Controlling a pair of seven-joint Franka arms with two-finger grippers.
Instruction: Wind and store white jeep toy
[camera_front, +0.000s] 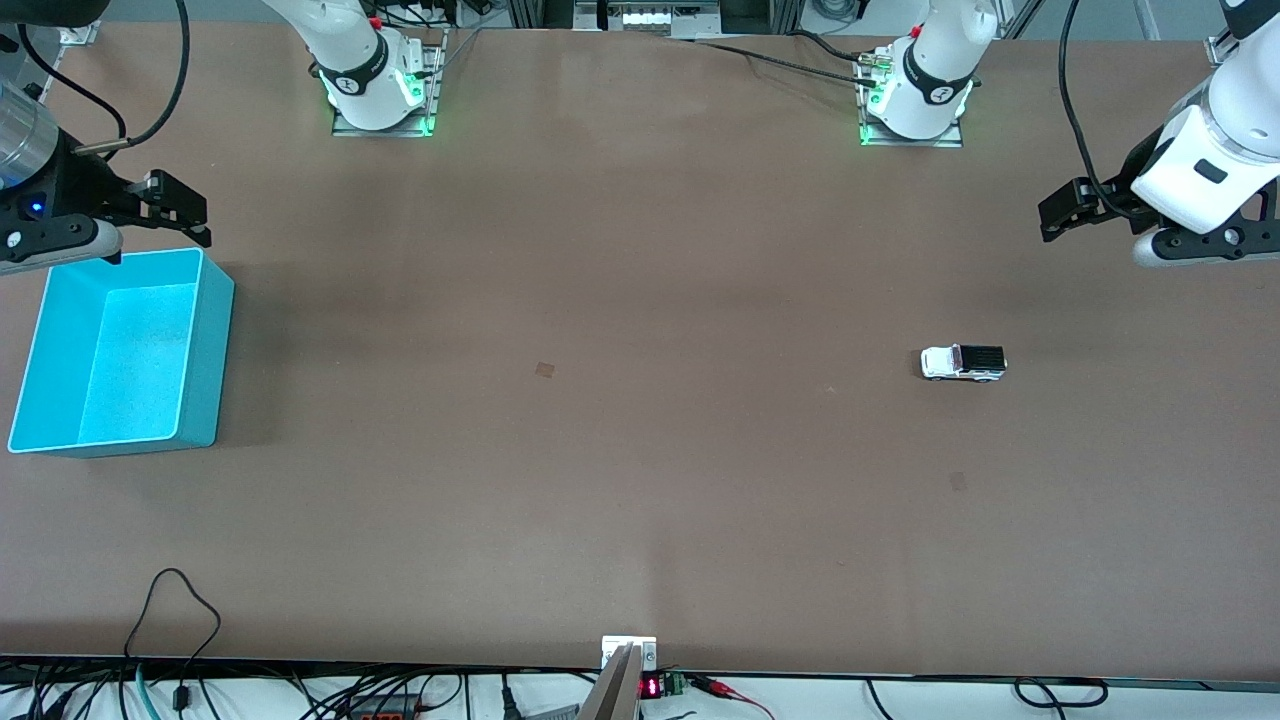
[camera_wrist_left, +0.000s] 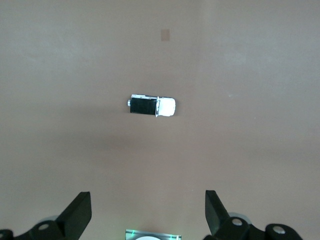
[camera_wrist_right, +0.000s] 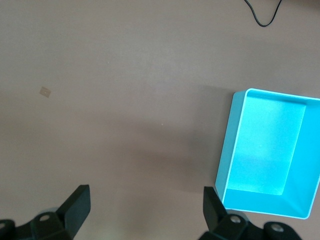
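The white jeep toy (camera_front: 963, 363) is a single tiny car with a white body, a black panel over its roof and rear, dark side windows and small wheels. It stands on its wheels on the bare brown tabletop (camera_front: 640, 450), toward the left arm's end, with its long axis along the length of the table and its white bonnet turned toward the right arm's end. In the left wrist view the jeep (camera_wrist_left: 151, 105) shows from above as a black rectangle joined to a white nose, with nothing touching it.

There is one teal bin (camera_front: 120, 352), an open rectangular box with slanted walls and a paler inner floor, standing at the right arm's end of the tabletop, well apart from the jeep. The right wrist view shows the same bin (camera_wrist_right: 226, 160) with nothing inside it. Two small darker square marks sit on the tabletop, one near the middle (camera_front: 545, 369) and one nearer the front camera than the jeep (camera_front: 957, 482).

There are two arms, each with one pincer. The left pincer (camera_front: 1062, 212) hangs in the air over the tabletop at the left arm's end, not over the jeep; its two black fingers (camera_wrist_left: 77, 214) are spread wide and grasp nothing. The right pincer (camera_front: 180, 208) hangs high in the air near the bin, its fingers (camera_wrist_right: 78, 206) likewise released and spread, carrying nothing.
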